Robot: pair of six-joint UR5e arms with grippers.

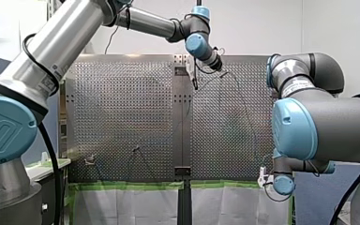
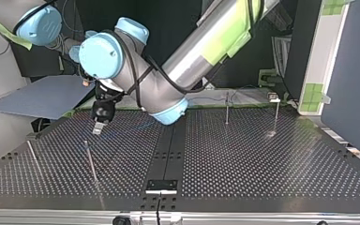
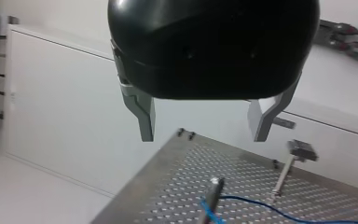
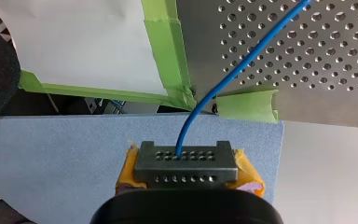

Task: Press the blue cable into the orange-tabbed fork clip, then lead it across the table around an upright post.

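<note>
My left gripper [image 3: 204, 137] hangs open above the table's corner, its metal fingers [image 3: 145, 121] wide apart with nothing between them. Below it the blue cable [image 3: 265, 205] runs along the plate to an upright post [image 3: 214, 189] and bends at it. A second post carries a small clip head [image 3: 302, 150]. The front view puts this gripper [image 1: 218, 65] high over the far side of the table. In the top view it [image 2: 98, 127] is left of the middle. My right gripper [image 4: 186, 163], with yellow pads, is shut on the blue cable [image 4: 223, 79] off the table's edge.
Thin upright posts [image 2: 227, 108] [image 2: 276, 117] [image 2: 91, 161] stand on the perforated table [image 2: 243, 159]. A blue-grey board [image 4: 74, 149] lies beside the table under my right gripper. Green tape [image 4: 168, 51] lines the table's edge. My right arm's big elbow [image 1: 318, 126] fills the front view's right.
</note>
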